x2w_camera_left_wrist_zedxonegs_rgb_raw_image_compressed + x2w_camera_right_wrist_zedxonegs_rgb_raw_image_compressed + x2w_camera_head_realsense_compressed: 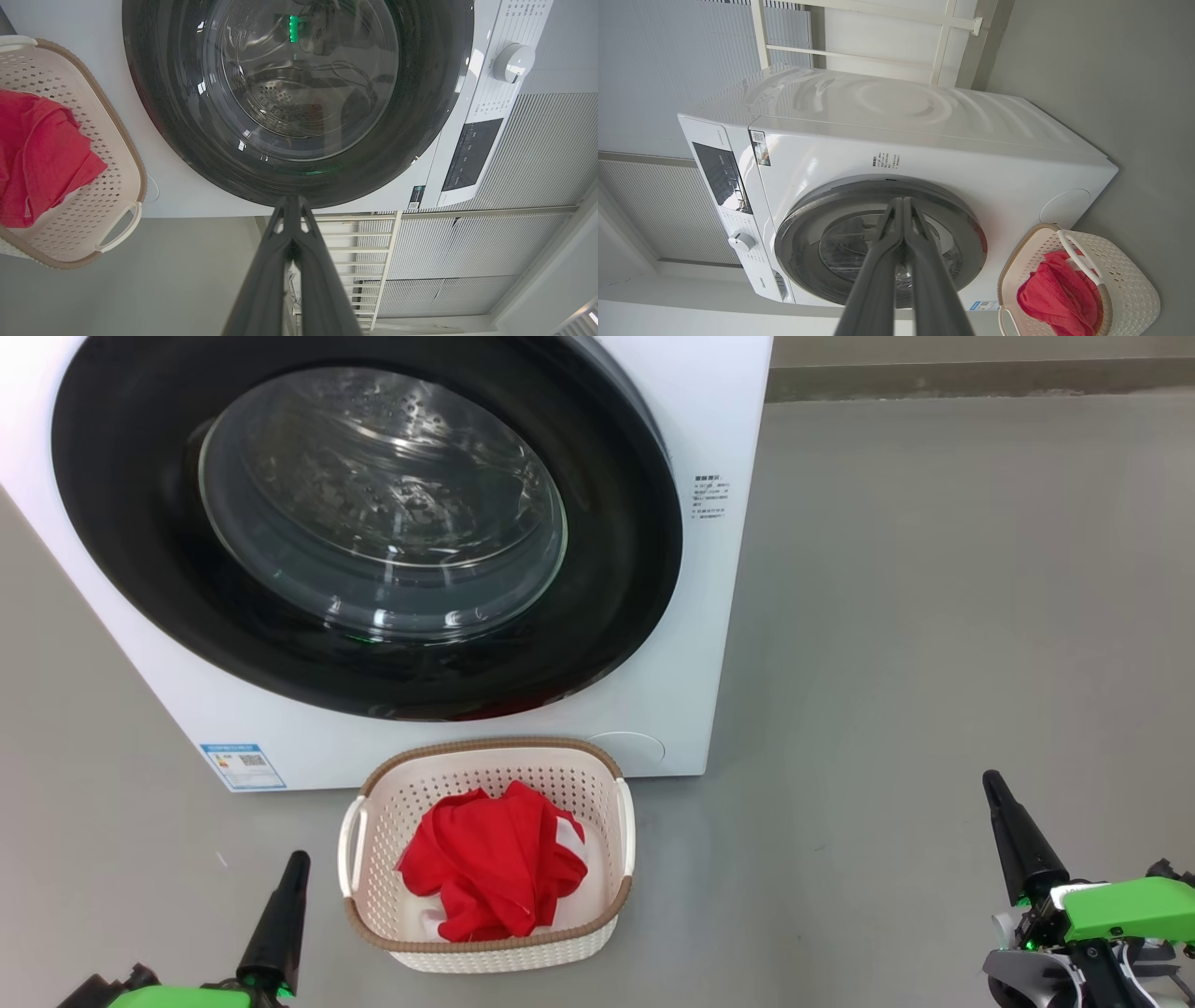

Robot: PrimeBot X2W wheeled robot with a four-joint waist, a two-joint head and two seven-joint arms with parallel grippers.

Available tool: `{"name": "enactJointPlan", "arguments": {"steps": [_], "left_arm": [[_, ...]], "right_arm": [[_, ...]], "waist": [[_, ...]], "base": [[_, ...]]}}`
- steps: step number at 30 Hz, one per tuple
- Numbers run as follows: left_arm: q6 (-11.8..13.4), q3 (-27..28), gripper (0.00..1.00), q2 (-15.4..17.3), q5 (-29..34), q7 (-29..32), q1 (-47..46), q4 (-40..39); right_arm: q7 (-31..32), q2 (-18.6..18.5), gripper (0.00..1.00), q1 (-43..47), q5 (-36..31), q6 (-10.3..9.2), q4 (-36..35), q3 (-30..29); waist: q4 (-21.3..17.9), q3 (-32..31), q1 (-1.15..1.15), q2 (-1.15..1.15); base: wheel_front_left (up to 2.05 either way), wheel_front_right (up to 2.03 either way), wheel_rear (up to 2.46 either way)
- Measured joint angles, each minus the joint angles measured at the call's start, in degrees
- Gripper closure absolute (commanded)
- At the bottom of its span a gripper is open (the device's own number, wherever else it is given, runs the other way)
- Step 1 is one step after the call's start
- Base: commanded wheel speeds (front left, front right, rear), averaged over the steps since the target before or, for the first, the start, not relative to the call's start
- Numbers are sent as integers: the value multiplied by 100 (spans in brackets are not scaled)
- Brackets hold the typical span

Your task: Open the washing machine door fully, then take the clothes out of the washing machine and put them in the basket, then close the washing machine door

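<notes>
The white washing machine (pixel 681 616) stands ahead, and its black-rimmed round washing machine door (pixel 373 523) lies flat against its front, the steel drum showing dimly through the glass. On the floor before it sits the cream basket (pixel 490 933) holding the red clothes (pixel 490 863). My left gripper (pixel 297 859) points up at the lower left beside the basket, shut and empty. My right gripper (pixel 991 782) is at the lower right, well clear of the basket, shut and empty. The door (pixel 299 93) and basket (pixel 112 154) show in the left wrist view, the door (pixel 878 242) and clothes (pixel 1057 294) in the right wrist view.
Grey floor (pixel 934 616) spreads to the right of the machine. A blue label (pixel 243 765) sits low on the machine's front. The control panel with a white dial (pixel 514 63) shows in the left wrist view. White railings (pixel 373 252) and ribbed wall panels stand behind.
</notes>
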Motion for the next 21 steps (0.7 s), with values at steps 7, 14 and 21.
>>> {"name": "enactJointPlan", "arguments": {"steps": [7, 14, 21], "left_arm": [[0, 0, 100, 0, 0, 0, 0, 0], [0, 0, 100, 0, 0, 0, 0, 0], [0, 0, 100, 0, 0, 0, 0, 0]], "right_arm": [[0, 0, 100, 0, 0, 0, 0, 0], [0, 0, 100, 0, 0, 0, 0, 0], [0, 0, 100, 0, 0, 0, 0, -1]], "waist": [[0, 0, 0, 0], [0, 0, 0, 0], [0, 0, 0, 0]], "base": [[0, 0, 0], [0, 0, 0], [0, 0, 0]]}}
